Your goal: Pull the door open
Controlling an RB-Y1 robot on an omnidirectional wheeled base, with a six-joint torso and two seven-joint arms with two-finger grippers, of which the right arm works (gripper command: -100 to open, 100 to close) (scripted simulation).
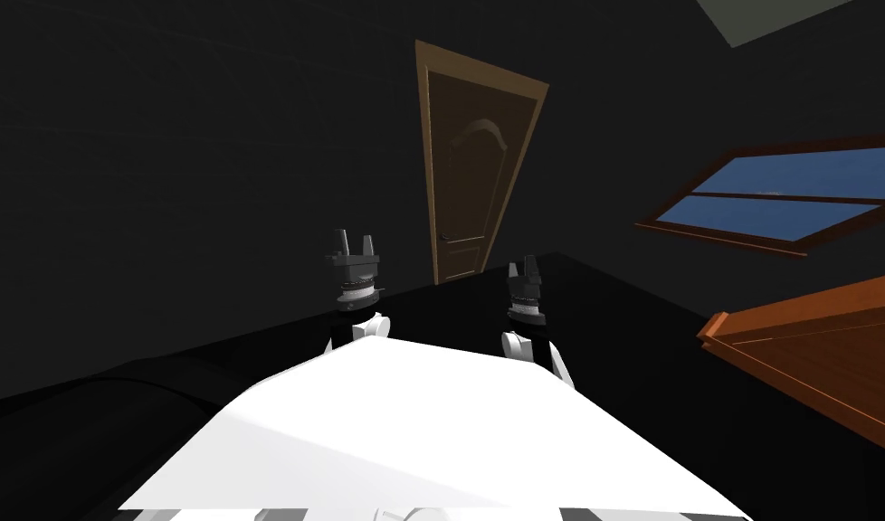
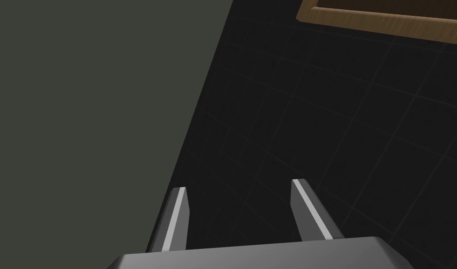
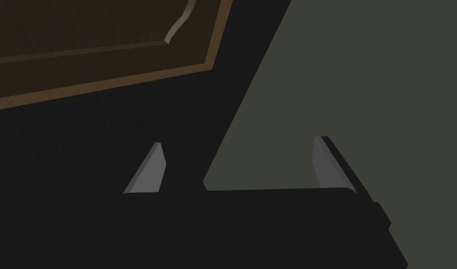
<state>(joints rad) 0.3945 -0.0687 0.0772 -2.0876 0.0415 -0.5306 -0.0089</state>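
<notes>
At far wall: brown panelled door (image 1: 468,172) closed, well apart from you.
Left gripper (image 1: 356,239): fingers spread, empty, raised ready.
Right gripper (image 1: 522,264): fingers spread, empty; you likely must approach first.

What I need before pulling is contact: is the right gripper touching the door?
Apart. In the head view the right gripper sits well short of the door, a clear gap between them.

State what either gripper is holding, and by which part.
Nothing is held. The left gripper and the right gripper both stand open and empty, well short of the brown door.
</notes>
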